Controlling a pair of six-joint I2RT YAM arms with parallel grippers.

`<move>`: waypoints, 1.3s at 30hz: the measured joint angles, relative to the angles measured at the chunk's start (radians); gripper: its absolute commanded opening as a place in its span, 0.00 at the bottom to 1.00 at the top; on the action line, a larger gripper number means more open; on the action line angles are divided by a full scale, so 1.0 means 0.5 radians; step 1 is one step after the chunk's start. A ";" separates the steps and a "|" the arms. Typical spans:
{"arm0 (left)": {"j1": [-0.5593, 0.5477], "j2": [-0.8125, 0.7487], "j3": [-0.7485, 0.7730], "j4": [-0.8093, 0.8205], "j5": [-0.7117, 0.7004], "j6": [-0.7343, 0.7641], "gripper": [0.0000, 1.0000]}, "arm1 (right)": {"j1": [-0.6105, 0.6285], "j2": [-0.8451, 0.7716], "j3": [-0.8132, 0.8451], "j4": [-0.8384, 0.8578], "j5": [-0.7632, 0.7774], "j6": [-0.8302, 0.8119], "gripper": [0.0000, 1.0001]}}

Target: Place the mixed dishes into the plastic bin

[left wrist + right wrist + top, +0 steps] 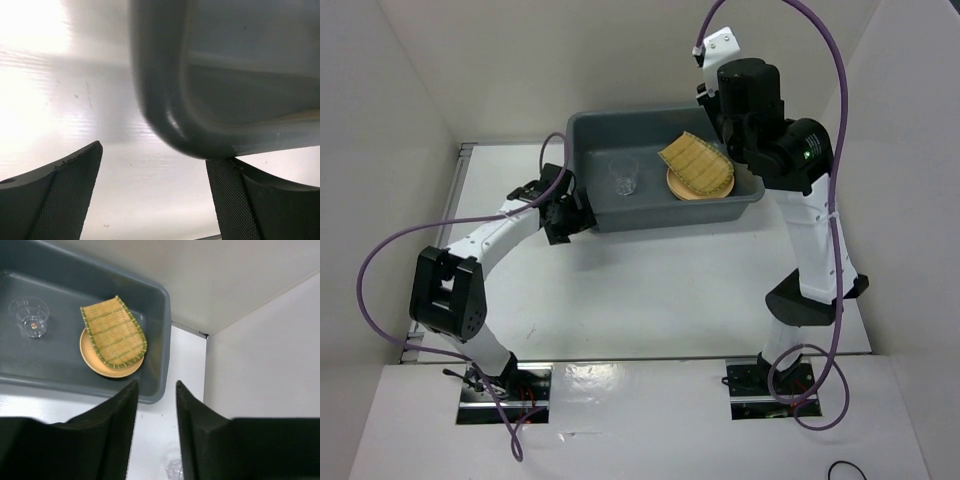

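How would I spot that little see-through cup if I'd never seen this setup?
Find the large dark-grey rectangular plastic bin on the white table. Inside its left half stands the small clear plastic cup, apart from the woven bamboo tray lying on a round tan plate; it alone is see-through.

White table [650, 285] with glossy glare, plain white walls [390, 110] on three sides, bright even light

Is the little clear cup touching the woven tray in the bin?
Apart. The right wrist view shows the clear cup and the woven tray with bare floor of the bin between them.
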 measured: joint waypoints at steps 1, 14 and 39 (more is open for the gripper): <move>0.030 0.007 0.011 0.002 0.010 0.008 0.90 | 0.000 -0.025 -0.043 0.004 0.003 0.003 0.46; 0.107 -0.759 -0.055 -0.185 -0.017 0.063 0.92 | -0.819 -0.967 -1.709 -0.017 -0.612 -0.168 0.70; 0.354 -1.193 -0.226 -0.679 0.056 0.209 0.99 | -1.523 -1.607 -3.997 1.084 -0.685 -0.706 0.75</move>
